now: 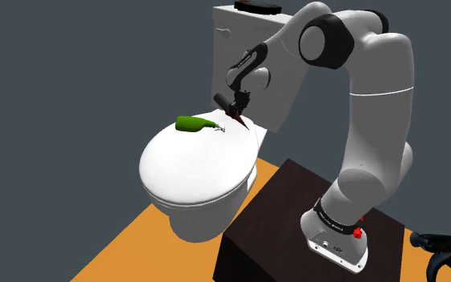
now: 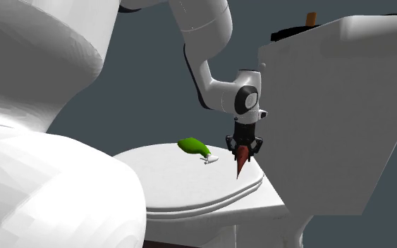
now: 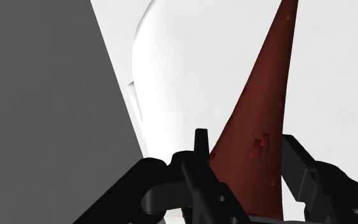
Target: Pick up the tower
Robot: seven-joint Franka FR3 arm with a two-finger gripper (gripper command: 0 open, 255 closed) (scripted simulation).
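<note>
Scanning the shoulder view from its left, you get a strip of orange floor (image 1: 111,248), then the white toilet lid (image 1: 191,172), closed flat and carrying the loose things. On the lid's far part lies a green object (image 1: 193,124), on its side, with a small whitish piece (image 1: 220,128) just beside it on the right. Next comes the tower (image 1: 240,122), a dark red cone flecked with brighter red. It hangs point-down from the black jaws, which are closed on its broad end. Its tip is at the lid's rear edge, near the whitish piece but apart from it; you cannot tell whether the tip touches the lid. The second exterior view puts the tower (image 2: 240,160) to the right of the green object (image 2: 193,146), in front of the white cistern (image 2: 345,106). In the wrist view, black fingers (image 3: 201,146) stand on either side of the tower (image 3: 260,114) and clasp it. Further right in the shoulder view, the white arm (image 1: 376,120) arches over from the dark brown stand (image 1: 279,216). A black object (image 1: 448,248) you cannot identify shows at the lower right corner.
</note>
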